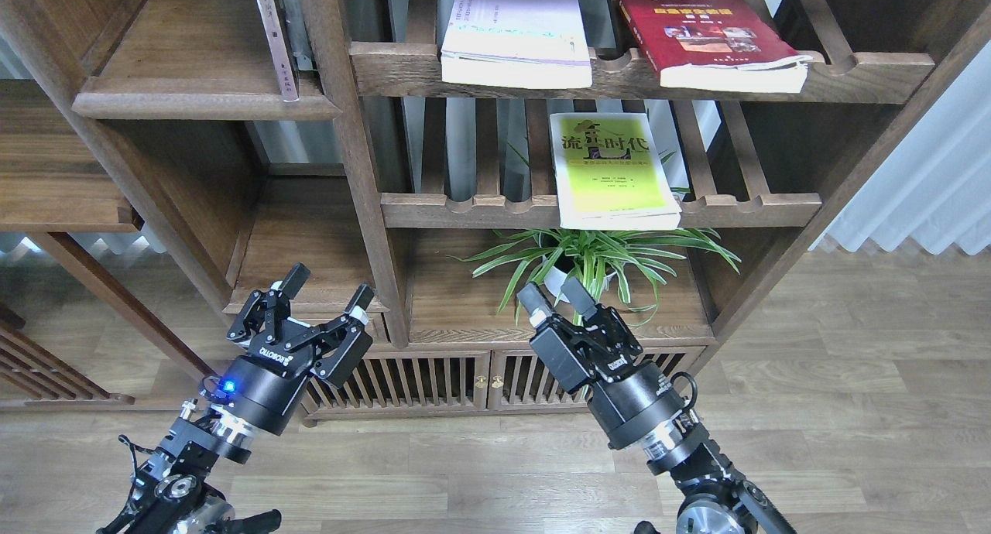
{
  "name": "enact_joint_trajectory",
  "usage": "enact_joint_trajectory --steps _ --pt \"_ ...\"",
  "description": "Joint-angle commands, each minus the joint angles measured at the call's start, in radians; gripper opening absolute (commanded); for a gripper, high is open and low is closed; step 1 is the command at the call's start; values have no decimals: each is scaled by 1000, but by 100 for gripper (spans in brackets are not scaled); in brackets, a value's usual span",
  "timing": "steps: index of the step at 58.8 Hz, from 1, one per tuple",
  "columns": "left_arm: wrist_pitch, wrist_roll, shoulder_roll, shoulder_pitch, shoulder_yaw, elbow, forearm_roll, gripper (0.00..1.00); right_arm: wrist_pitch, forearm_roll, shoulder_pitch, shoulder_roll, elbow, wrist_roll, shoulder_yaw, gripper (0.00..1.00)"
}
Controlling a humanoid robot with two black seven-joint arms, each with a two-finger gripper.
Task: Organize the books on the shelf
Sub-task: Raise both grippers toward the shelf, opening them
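Note:
Three books lie flat on slatted shelves of the bookcase. The white book with a lavender stripe [515, 31] and the dark red book [708, 39] rest on the upper slatted shelf, overhanging its front rail. The yellow-green book [613, 170] lies on the slatted shelf below. The solid dark-brown shelf [205, 93] is at the upper left. My left gripper [327, 284] hangs open low in front of the bookcase, holding nothing. My right gripper [554, 293] is open too, empty, just in front of the plant.
A thin grey-brown book [275, 39] stands upright at the right end of the solid shelf. A potted spider plant [588, 259] sits on the low shelf under the yellow-green book. A slatted cabinet [480, 379] is below; wooden floor lies in front.

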Motion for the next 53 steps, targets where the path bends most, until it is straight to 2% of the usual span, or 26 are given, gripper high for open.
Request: enact_joint_trajectory --steps 1,16,19,22,25,39,53 --pt "-2 0 5 -4 22 1 -3 100 0 0 -2 0 0 0 0 100" --pt "-23 0 21 -7 42 2 -77 100 14 2 -7 0 0 16 -7 100" --pt "-65 0 33 -8 42 1 -78 100 20 2 -5 0 0 16 -15 100" --pt "-150 0 39 -5 35 2 -78 100 28 2 3 0 -1 16 -15 100" --pt "-186 0 39 -5 30 2 -80 100 29 2 9 0 -3 16 -15 100" --pt "-192 0 34 -14 12 5 -87 100 34 2 24 0 -17 16 -13 100" --pt "-201 0 31 -14 12 4 -89 100 156 61 30 0 -41 5 -15 100"
